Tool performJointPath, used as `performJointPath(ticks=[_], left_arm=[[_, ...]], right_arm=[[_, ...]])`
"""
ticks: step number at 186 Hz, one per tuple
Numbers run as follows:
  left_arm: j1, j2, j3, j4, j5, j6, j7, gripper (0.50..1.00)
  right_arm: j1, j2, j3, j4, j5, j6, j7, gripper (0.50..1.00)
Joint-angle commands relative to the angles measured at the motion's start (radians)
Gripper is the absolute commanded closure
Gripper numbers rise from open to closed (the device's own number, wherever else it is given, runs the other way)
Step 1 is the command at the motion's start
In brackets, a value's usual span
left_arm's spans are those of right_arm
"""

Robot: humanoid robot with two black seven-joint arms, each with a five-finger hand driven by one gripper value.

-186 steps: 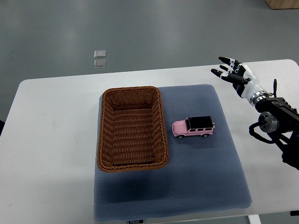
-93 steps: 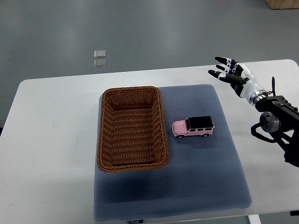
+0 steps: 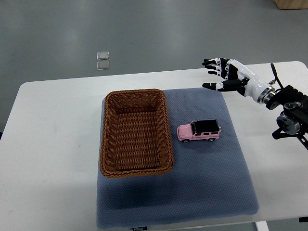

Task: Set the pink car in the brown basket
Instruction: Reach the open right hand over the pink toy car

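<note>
**Reaching Over the Mat, Robot Hand Hovers Empty as Pink Car Waits Beside Basket**

Reaching in from the right edge of the overhead view, the robot's right hand hangs above the far right corner of a blue-grey mat, its black-tipped fingers spread apart and holding nothing. The white forearm and dark wrist joint trail behind it toward the picture's right side, above the white table.

The pink car, a small boxy toy with a black roof, sits on the mat on its wheels, its length running left to right. It lies just beside the right wall of the brown basket without touching it, and well apart from the hand, which is farther back and to the right.

The basket, a rectangular wicker tray with a thick woven rim, rests on the left part of the mat, its long sides running away from the camera. Nothing shows inside it but its ribbed woven floor.

The mat covers the middle of the rounded table and reaches its near edge. Beyond the table's far edge, on the grey floor, lie two small pale square markers, one just behind the other.
</note>
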Motion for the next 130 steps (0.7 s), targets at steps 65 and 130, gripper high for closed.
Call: performJointPath(ticks=[65,130], left_arm=[[0.0,0.0,0.002,0.0,0.0,0.0,0.0,0.5],[0.0,0.0,0.002,0.0,0.0,0.0,0.0,0.5]], right_arm=[[0.004,-0.09,-0.148,0.093,-0.429,-0.034,0.137,0.593],[0.067,-0.175,-0.376,0.127,-0.5,-0.197,0.219,0.593]])
